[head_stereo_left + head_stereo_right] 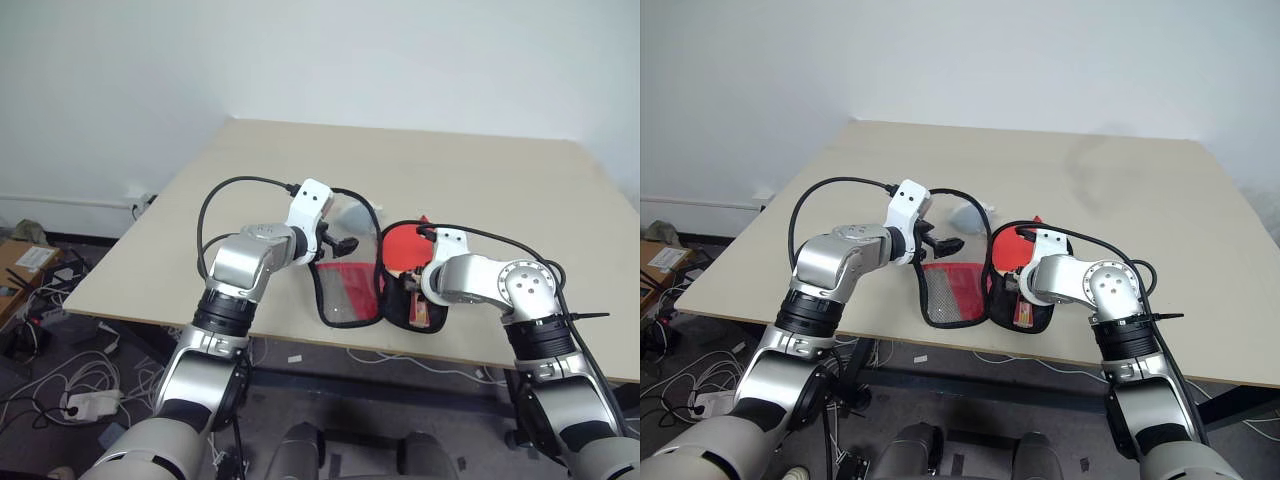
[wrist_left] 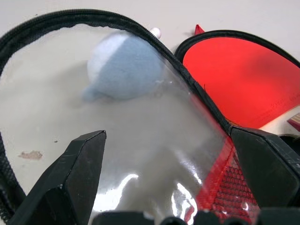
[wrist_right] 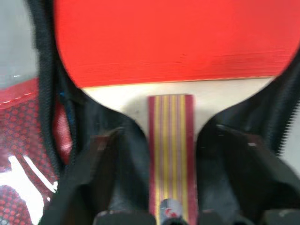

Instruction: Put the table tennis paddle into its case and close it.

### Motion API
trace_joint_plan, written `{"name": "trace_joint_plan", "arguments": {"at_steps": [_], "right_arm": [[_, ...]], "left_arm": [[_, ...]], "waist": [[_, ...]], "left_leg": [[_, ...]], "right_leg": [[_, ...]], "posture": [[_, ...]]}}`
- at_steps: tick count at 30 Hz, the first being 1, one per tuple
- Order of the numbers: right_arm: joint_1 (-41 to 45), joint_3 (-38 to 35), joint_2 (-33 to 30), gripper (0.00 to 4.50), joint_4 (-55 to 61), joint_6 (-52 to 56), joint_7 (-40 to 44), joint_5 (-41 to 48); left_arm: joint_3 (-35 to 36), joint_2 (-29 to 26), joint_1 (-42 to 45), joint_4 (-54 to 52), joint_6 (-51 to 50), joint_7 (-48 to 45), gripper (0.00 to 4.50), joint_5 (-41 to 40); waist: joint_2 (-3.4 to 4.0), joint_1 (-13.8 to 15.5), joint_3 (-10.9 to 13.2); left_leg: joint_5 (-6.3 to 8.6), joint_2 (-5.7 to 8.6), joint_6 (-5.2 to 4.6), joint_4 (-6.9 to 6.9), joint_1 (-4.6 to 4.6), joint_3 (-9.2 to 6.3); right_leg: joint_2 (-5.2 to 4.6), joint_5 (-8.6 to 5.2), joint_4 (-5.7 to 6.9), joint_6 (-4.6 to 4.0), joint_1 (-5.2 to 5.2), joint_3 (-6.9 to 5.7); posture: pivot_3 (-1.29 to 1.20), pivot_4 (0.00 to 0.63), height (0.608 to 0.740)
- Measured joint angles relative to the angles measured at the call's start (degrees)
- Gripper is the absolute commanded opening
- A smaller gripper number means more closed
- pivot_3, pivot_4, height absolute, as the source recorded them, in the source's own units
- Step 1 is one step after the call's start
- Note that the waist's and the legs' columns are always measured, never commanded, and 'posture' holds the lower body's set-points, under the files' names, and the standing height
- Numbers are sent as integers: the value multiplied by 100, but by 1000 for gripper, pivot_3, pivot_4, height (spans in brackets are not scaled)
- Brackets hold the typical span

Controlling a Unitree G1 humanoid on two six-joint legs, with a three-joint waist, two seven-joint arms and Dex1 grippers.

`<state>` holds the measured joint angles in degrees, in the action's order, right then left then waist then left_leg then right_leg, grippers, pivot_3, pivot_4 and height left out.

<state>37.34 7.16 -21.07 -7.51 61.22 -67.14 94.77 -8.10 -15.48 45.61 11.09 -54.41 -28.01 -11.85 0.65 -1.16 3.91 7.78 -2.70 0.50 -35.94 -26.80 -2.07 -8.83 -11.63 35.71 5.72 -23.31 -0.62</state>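
- The right hand (image 3: 159, 187) hangs just above the paddle's handle, its two black fingers (image 3: 101, 173) spread to either side of the striped grip and not touching it.
- The left hand (image 2: 171, 183) is spread wide too and grips nothing; it hovers over the case's open flap, the clear panel (image 2: 140, 154) showing between its fingers.
- The table tennis paddle (image 1: 402, 247) lies in the right half of the case (image 1: 1025, 310), red face up, its handle pointing toward the robot and its round head filling the far end of the black lining.
- The flap (image 1: 345, 290), with its red mesh and clear window, lies folded out flat to the left on the counter (image 1: 480, 180), near the counter's front edge.
- Just beyond the flap, partly seen through the clear panel, sits a small grey-blue and white ball-like thing (image 2: 124, 65).
- I judge the paddle to be in and just let go, so closing the case is the step in hand.
- The next move calls for one hand to lift the flap's free edge and swing it over the paddle, then find the zip pull, which I cannot make out.
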Motion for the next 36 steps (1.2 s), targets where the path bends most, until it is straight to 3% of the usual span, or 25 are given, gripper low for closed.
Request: {"name": "trace_joint_plan", "arguments": {"at_steps": [5, 16, 25, 36], "right_arm": [[64, -23, -126, 3820, 196, 344, 588, -334], [980, -377, -1091, 3820, 774, 1256, 2191, -925], [861, -422, -770, 3820, 565, 1865, 2618, -1105], [702, -665, -1109, 3820, 458, 2266, 3699, -2491]], "left_arm": [[7, -55, 0, -6, -2, -13, 4500, -1], [44, -105, 0, -6, -12, 4, 4500, -14], [106, -157, 0, -5, -15, 22, 4500, -23], [116, -298, 1, 15, -1, 14, 4500, 1]], "waist": [[0, 1, 0], [-3, 4, 1], [-3, -4, 1], [-4, -4, 1]], "left_leg": [[1, 0, 2, 0, -4, 0], [7, 0, 11, 2, -8, 0], [3, 0, 5, 1, -15, 0], [6, 1, 10, 0, -15, 0]], "right_leg": [[0, 0, 0, 0, -4, 0], [0, 1, -5, -1, -10, -1], [0, 1, -1, -1, -11, 0], [0, 2, 4, -1, -14, -1]], "posture": [[0, 0, 688], [0, 0, 688], [0, 0, 688], [0, 0, 688]]}}
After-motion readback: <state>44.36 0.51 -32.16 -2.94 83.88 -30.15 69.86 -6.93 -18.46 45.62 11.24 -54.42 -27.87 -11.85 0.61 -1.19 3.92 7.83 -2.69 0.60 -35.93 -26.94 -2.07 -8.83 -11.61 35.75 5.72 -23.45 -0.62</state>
